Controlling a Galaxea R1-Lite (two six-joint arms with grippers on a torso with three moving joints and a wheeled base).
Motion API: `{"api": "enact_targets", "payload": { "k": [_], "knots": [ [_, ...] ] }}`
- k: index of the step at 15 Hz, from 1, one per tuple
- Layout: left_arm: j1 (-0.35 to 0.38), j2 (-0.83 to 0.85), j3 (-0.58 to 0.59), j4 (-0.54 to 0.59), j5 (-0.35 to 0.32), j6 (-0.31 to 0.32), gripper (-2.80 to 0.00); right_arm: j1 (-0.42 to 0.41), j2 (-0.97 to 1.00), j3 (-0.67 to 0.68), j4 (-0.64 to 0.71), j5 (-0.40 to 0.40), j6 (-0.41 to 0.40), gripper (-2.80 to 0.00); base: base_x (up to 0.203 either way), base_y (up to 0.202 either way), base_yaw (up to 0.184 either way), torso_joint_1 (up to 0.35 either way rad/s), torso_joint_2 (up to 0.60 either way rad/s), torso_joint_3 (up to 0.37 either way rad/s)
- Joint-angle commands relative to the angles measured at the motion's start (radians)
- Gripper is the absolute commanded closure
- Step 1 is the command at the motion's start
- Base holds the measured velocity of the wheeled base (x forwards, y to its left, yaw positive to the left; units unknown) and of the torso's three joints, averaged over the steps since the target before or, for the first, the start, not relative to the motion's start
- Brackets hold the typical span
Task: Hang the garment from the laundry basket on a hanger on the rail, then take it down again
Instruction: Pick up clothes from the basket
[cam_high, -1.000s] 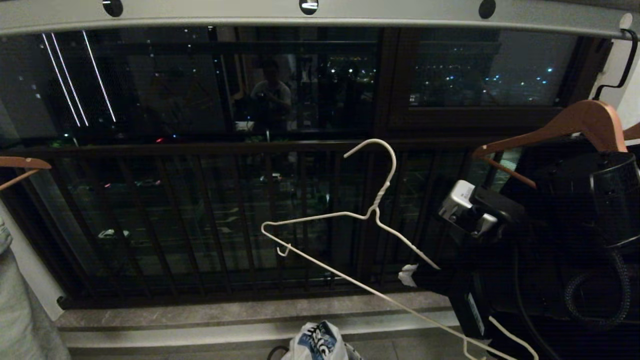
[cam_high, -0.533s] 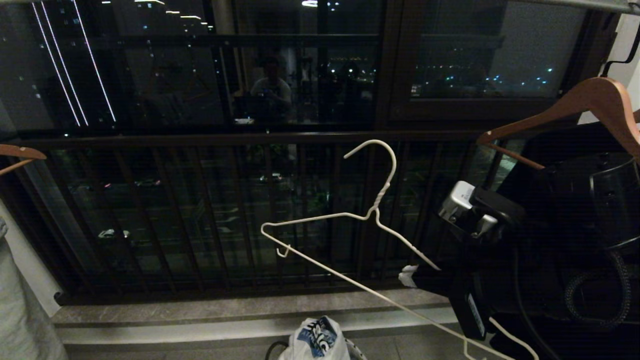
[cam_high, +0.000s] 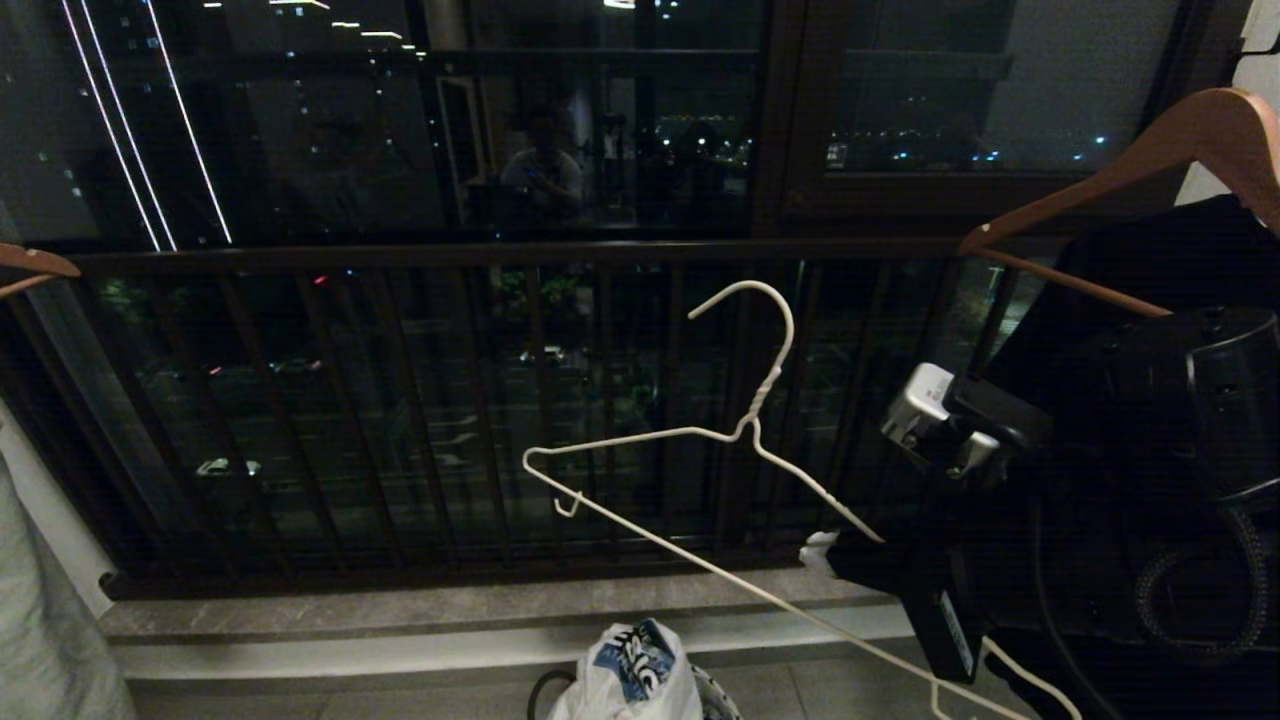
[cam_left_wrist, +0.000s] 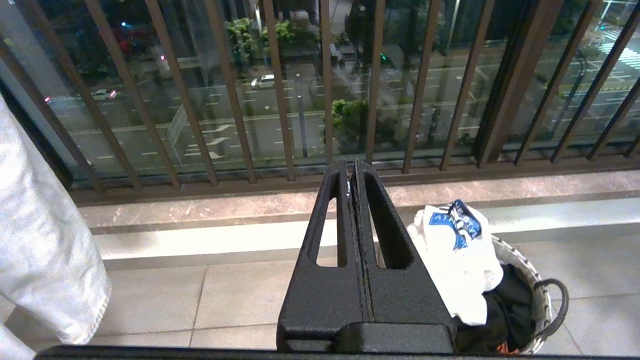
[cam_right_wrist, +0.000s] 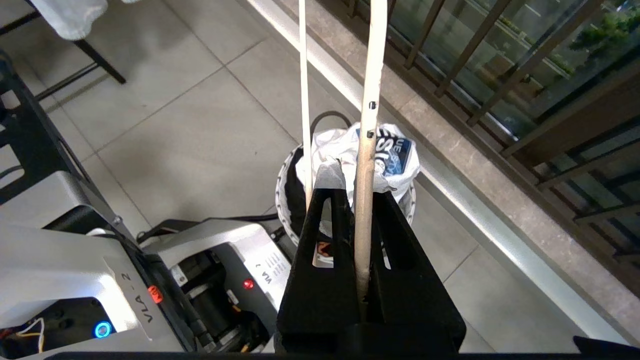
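- My right gripper (cam_right_wrist: 357, 187) is clamped shut on the hanger (cam_high: 740, 432); in the right wrist view one white wire arm runs straight between the two black fingers (cam_right_wrist: 327, 225), pinched there, and a second thinner wire passes just beside them.
- In the head view the hanger stands out in front of the balcony railing (cam_high: 420, 400), hook uppermost and hooked on nothing, its wide wire triangle slanting down toward my right arm on the right.
- My left gripper (cam_left_wrist: 354, 172) is fully closed on nothing, its fingers pressed flat together, pointing toward the stone sill at the railing's foot.
- The laundry basket (cam_left_wrist: 542, 300) sits on the tiled floor just short of that sill, below the hanger, black loop handle showing on its side.
- The garment (cam_left_wrist: 457, 250) is in the basket, heaped white above the rim with its blue printed patch facing up; a black garment (cam_left_wrist: 505, 310) lies beside it inside the basket.
- A wooden hanger (cam_high: 1150, 150) hangs up to the right of the railing with dark cloth draped under it; the tip of another shows at the far left.
- A pale cloth (cam_left_wrist: 40, 240) hangs down to the left of the railing, well apart from the basket.
- A person's reflection shows faintly in the glass above the railing.
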Motion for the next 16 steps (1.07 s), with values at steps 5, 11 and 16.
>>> {"api": "enact_targets", "payload": {
  "k": [5, 11, 16],
  "knots": [
    [0.0, 0.0, 0.0, 0.0, 0.0, 0.0, 0.0, -0.001, -0.002, 0.001, -0.002, 0.002, -0.001, 0.0, 0.0, 0.0, 0.0, -0.203, 0.45, 0.258],
    [0.0, 0.0, 0.0, 0.0, 0.0, 0.0, 0.0, 0.001, -0.002, 0.001, -0.002, 0.002, -0.001, 0.0, 0.0, 0.0, 0.0, -0.229, 0.55, 0.31],
    [0.0, 0.0, 0.0, 0.0, 0.0, 0.0, 0.0, -0.001, -0.002, 0.002, -0.013, 0.002, -0.001, 0.0, 0.0, 0.0, 0.0, -0.201, 0.51, 0.308]
  ]
}}
